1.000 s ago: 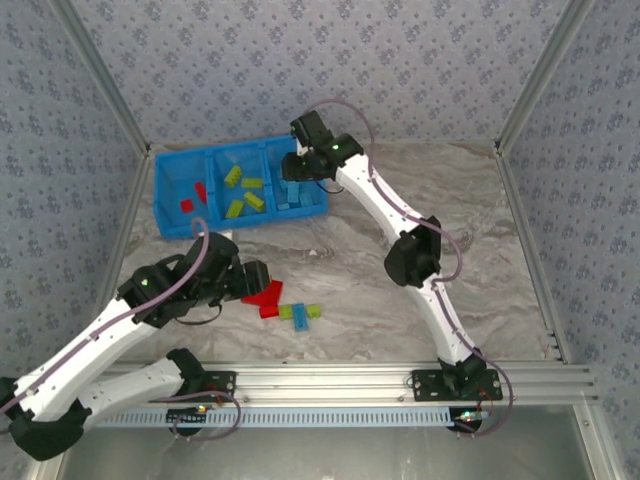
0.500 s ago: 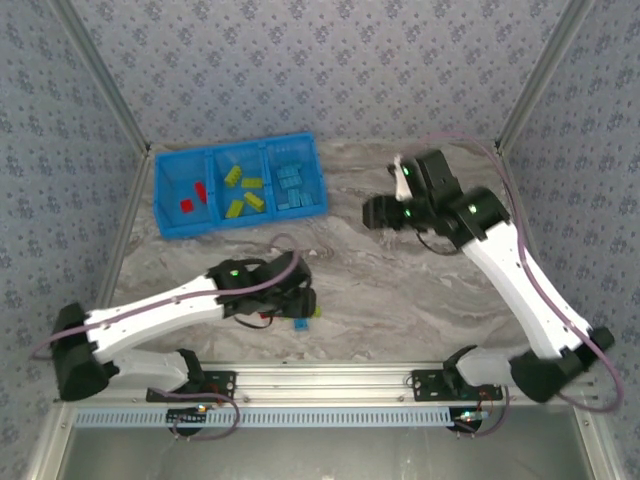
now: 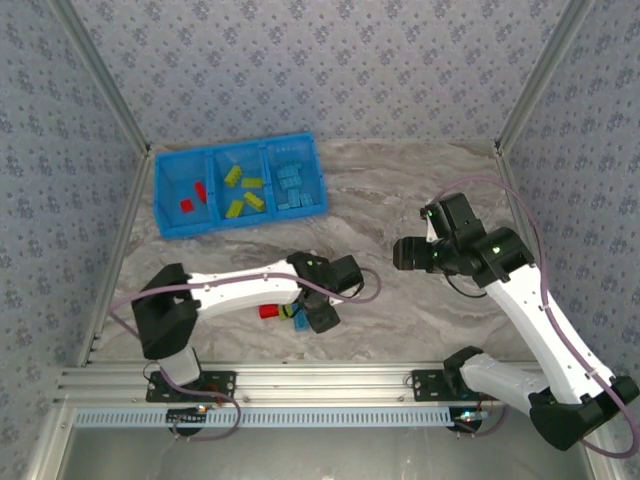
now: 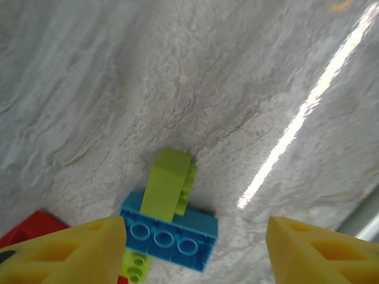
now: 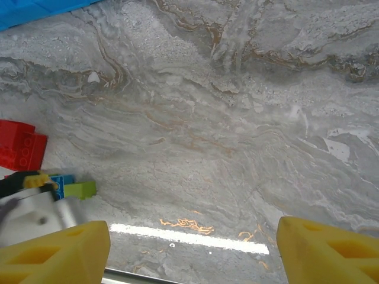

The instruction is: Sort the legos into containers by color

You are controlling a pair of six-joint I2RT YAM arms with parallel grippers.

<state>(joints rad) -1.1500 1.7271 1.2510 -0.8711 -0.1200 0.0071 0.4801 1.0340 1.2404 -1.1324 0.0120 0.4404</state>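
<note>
Loose legos lie near the table's front: a red one, a light blue one and a lime green one. In the left wrist view a green brick rests across the blue brick, with another green one and a red one beside them. My left gripper hangs open just over them, the blue brick lying by its left finger. My right gripper is open over bare table. The containers hold sorted red, green and blue bricks.
The tray stands at the far left, close to the left wall rail. An aluminium rail runs along the near edge. In the right wrist view, red bricks and the left gripper lie to the left.
The right arm has pulled back from the tray's right compartment to mid-table and opened its jaws. The left arm has swung right over the loose bricks, its jaws narrowing a little.
</note>
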